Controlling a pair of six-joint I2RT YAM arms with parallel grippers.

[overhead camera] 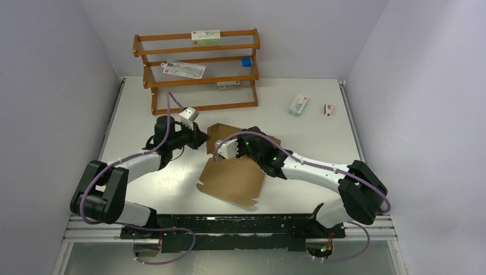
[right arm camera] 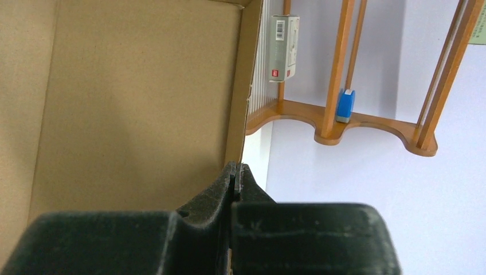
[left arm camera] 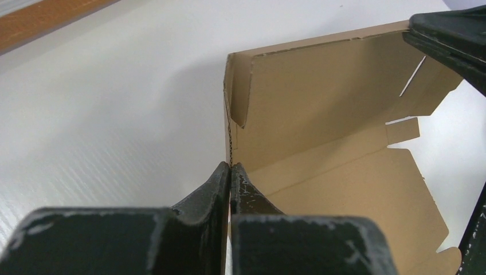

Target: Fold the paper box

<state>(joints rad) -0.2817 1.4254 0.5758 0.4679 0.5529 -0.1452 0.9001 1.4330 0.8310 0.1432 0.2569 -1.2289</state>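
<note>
Right between its closed jaws, the left gripper [left arm camera: 230, 172] is pinching the thin upright edge of the paper box [left arm camera: 321, 103], with only the thickness of the cardboard parting the pads. Ahead and to the right of those fingertips the raised wall is standing almost square to the floor panel, and a short corner flap is curling inward just beyond the pinch. Across that wall the right gripper [right arm camera: 235, 172] is clamping another raised edge the same way, its jaws narrowed onto the board, with the brown panel lying to the left of its fingers and the wooden rack [right arm camera: 338, 86] showing well beyond them. Seen from above, the right pincer is near the middle of the far raised wall and the left one is at the far left corner of the sheet, so neither arm is nearer: both are touching it. Behind both pincers, toward the arm bases, the long axis of the box is running back along the table [overhead camera: 143, 114], and that near part is lying flat and unfolded. Judging by this, the coming move is depending on the pinched walls hinging inward toward each other
</note>
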